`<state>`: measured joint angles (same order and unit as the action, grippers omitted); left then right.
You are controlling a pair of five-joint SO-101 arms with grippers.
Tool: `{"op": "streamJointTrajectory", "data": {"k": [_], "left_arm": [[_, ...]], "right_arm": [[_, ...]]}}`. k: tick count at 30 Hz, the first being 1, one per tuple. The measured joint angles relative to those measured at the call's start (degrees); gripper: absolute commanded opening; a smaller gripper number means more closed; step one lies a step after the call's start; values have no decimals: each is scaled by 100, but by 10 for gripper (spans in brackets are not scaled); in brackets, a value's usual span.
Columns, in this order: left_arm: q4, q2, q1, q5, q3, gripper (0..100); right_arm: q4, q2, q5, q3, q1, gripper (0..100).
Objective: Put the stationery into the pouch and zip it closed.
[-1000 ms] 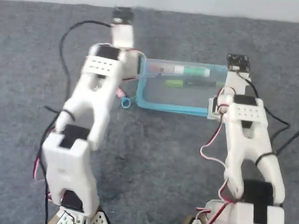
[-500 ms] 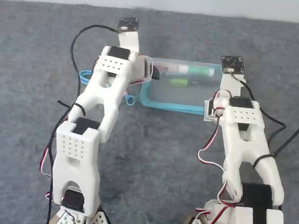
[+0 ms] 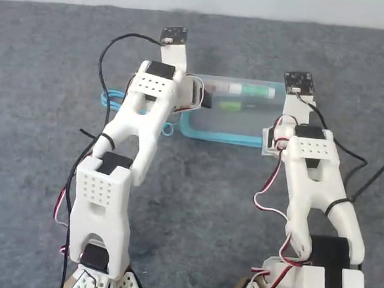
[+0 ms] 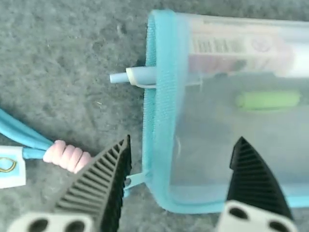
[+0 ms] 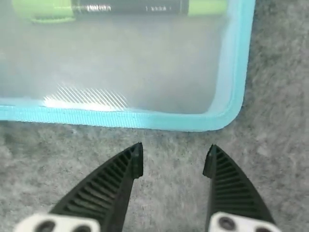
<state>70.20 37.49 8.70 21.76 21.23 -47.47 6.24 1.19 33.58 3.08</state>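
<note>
On the table (image 3: 32,172), lying with long axis left to right before both arms: the pouch (image 3: 233,117). At its left end, straddling a corner, wide apart and empty: left hand (image 4: 183,140), nearest the pen tip (image 4: 130,76) poking out there. Just short of the right near corner, right hand (image 5: 175,146), only part open, holding nothing. Likely next for the left: nudge pen inward

A frosted clear pouch (image 4: 163,96) is showing turquoise edging. Its marker (image 5: 120,7) is showing green with a black band, its pen (image 4: 137,76) pale blue. A pink coil (image 4: 67,155) is banding a turquoise cord (image 4: 19,137). The black, ribbed left gripper (image 4: 183,142) and right gripper (image 5: 175,150) are contrasting with the mottled grey table (image 3: 40,54).
</note>
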Motion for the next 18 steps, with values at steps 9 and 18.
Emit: {"op": "streamJointTrajectory", "data": {"k": [9,18], "left_arm": [[123,0,9,-62,0,317],[141,-105,9,-290,0,342]], "right_arm": [[360,0,0,290,18,221],[369,0,0,290,18,221]]}}
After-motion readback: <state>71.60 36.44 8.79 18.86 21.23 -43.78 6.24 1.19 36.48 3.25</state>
